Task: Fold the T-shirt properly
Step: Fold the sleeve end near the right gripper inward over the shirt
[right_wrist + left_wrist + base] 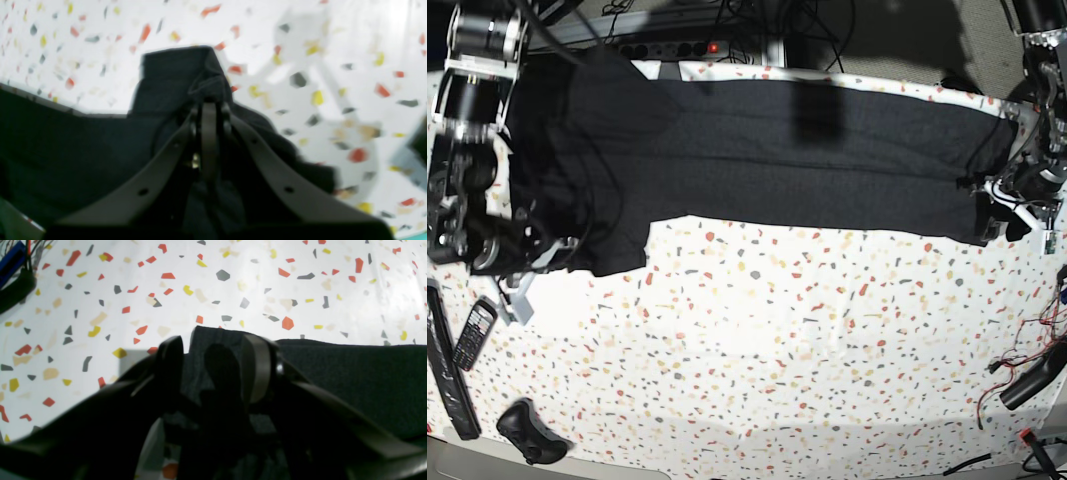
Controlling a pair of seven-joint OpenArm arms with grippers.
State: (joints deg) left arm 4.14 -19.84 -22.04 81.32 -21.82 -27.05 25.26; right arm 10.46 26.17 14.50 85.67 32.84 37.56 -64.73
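The bench [767, 340] is covered with a white sheet speckled with red, yellow, grey and beige chips. Behind the far edge of the bench, a power strip [689, 46] with a lit red switch and a tangle of dark cables are seen. On the bench near the T-shirt's sleeve end, a phone-like handset [473, 334] and a dark rounded device [527, 432] are laid, beside a long black bar [447, 370]. Loose red and black wires [1027, 370] are seen near the opposite corner.

The T-shirt [757, 150] is laid flat along the far half of the bench, plain black side up. Its long axis runs across the base view from side to side, parallel to the far edge of the bench. One end widens into a sleeve-like flap [617, 235] that hangs toward the near side; the other end is narrower and squared off.

The right gripper [209, 110] is closed on the T-shirt: in the right wrist view a bunched fold of black cloth is pinched between the shut fingers and raised off the sheet. That view is blurred.

The left gripper [213, 366] is held partly open at the narrow end of the T-shirt. Its fingers [257, 370] straddle a corner of the cloth, and nothing is clamped between them.
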